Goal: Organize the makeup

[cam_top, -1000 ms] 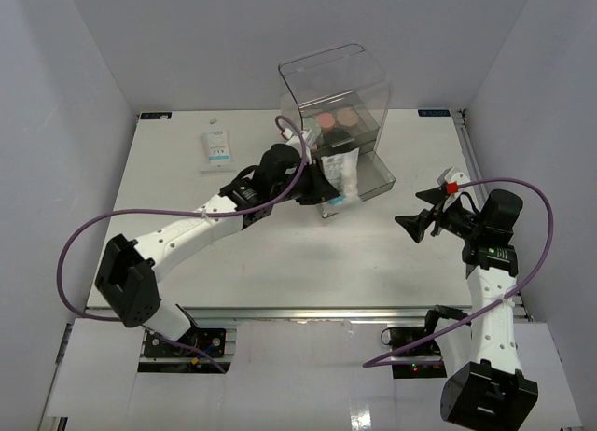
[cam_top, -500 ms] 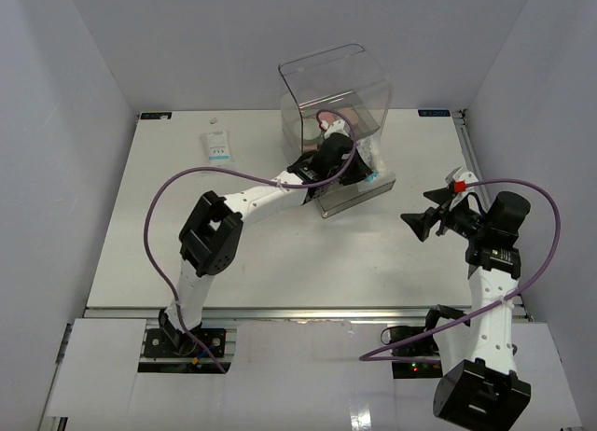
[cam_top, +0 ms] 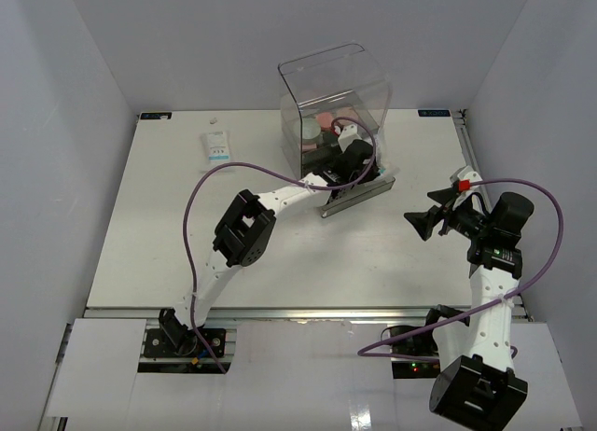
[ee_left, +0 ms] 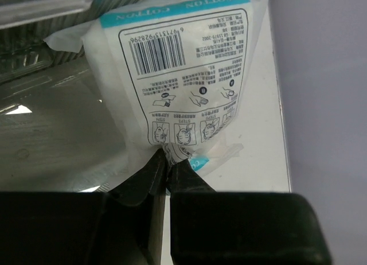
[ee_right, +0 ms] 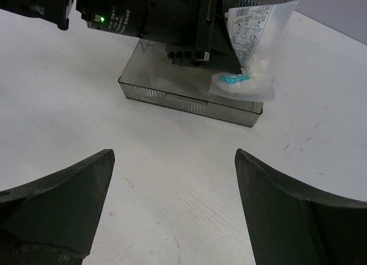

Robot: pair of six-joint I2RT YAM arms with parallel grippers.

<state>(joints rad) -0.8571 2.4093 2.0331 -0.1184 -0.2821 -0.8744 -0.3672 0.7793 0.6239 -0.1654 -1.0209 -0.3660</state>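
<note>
My left gripper [ee_left: 168,162] is shut on the bottom edge of a white sachet [ee_left: 183,76] with teal print and a barcode. It holds the sachet over the pulled-out dark drawer [ee_right: 189,96] of the clear plastic box [cam_top: 334,86]. The sachet also shows in the right wrist view [ee_right: 249,53], hanging over the drawer's right end. In the top view my left gripper [cam_top: 366,170] is at the box front. Round pink compacts [cam_top: 328,121] sit inside the box. A second white sachet [cam_top: 217,147] lies on the table at the back left. My right gripper [ee_right: 175,162] is open and empty, above the bare table at right.
The clear box stands at the back middle of the white table [cam_top: 280,244]. White walls close in the left, back and right sides. The left arm's purple cable [cam_top: 201,198] loops over the table's left half.
My left arm has reached further right and into the box front, carrying the sachet from before the drawer to over its right end. My right gripper has shifted slightly right.
</note>
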